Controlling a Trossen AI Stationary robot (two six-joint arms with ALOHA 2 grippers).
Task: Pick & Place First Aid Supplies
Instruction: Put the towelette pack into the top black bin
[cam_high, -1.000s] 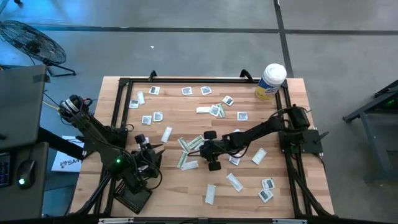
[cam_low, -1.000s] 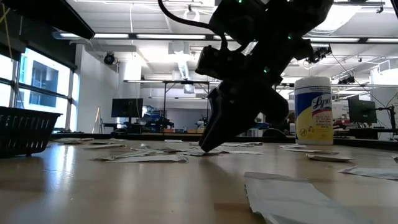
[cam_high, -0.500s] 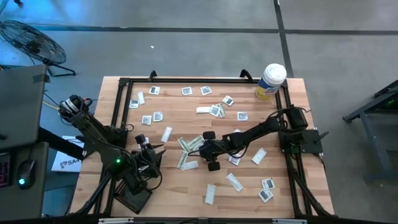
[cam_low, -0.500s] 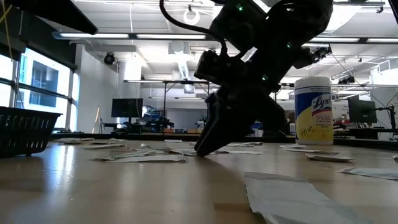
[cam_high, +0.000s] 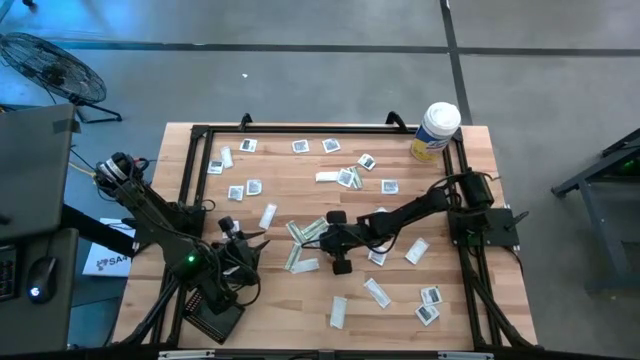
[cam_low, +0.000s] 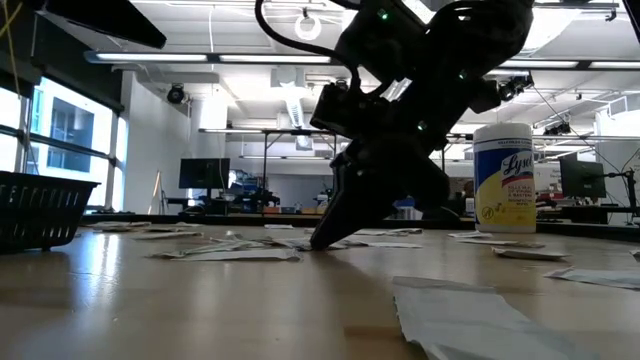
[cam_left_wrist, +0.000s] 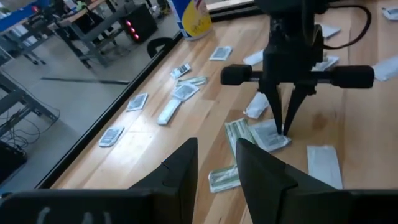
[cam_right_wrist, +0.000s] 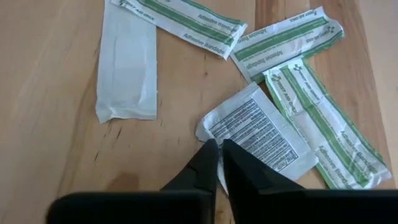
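Small flat first aid packets lie scattered on the wooden table (cam_high: 300, 190). My right gripper (cam_right_wrist: 219, 163) slants down at the table's middle, shut on a square white-grey packet (cam_right_wrist: 261, 134) printed with small text. That packet lies flat, partly over pale green strip wrappers (cam_right_wrist: 314, 109). The left wrist view shows the same gripper (cam_left_wrist: 286, 127) with its tips on the packet (cam_left_wrist: 268, 138). My left gripper (cam_left_wrist: 216, 171) hovers open at the near left with nothing between its fingers, above a black mesh tray (cam_high: 212, 318). My right gripper pinches the packet's nearest edge, close to a corner (cam_right_wrist: 211, 138), between its two fingertips. The fingers come from above, slanting down from the table's right. The packet still lies flat on the table and on the green wrappers.
A large white canister with a yellow label (cam_high: 435, 130) stands at the far right corner. A plain white strip wrapper (cam_right_wrist: 127, 62) lies close to the held packet. More packets lie along the far side and at the near right (cam_high: 428, 305). A black frame (cam_high: 320, 128) edges the table.
My right gripper has crept a little down and toward the table's left, so its fingertips now rest at the table top on the packet. The packets lie where they were.
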